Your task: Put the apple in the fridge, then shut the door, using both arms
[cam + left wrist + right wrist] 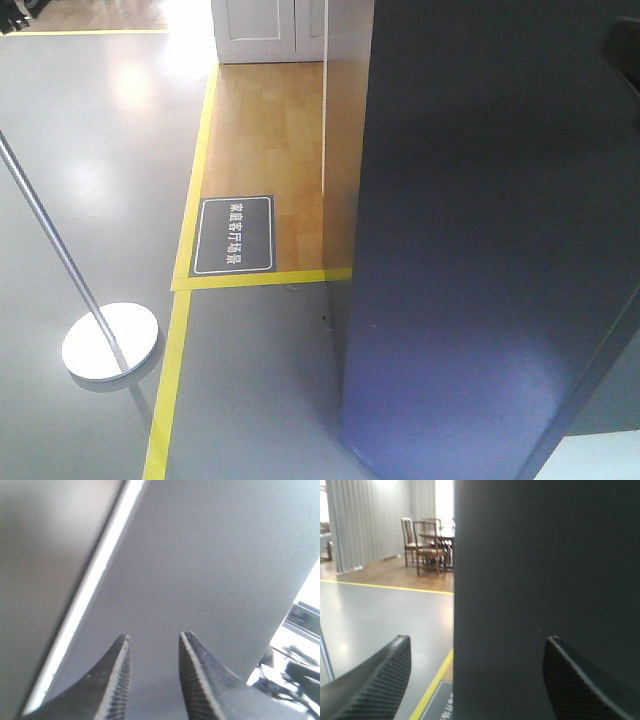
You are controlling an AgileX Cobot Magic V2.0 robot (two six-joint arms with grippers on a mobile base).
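The left gripper (154, 637), narrowly parted and empty, and the right gripper (477, 640), spread wide, face the dark door (480, 230)

The tall dark grey fridge door (480, 250) looks smooth, with a faint satin sheen. The grey floor (90, 150) is glossy, beside tan wood planks (270, 130). The silver pole (52, 235) is polished metal. The left gripper's black fingers (117, 685) carry finely ribbed pads.
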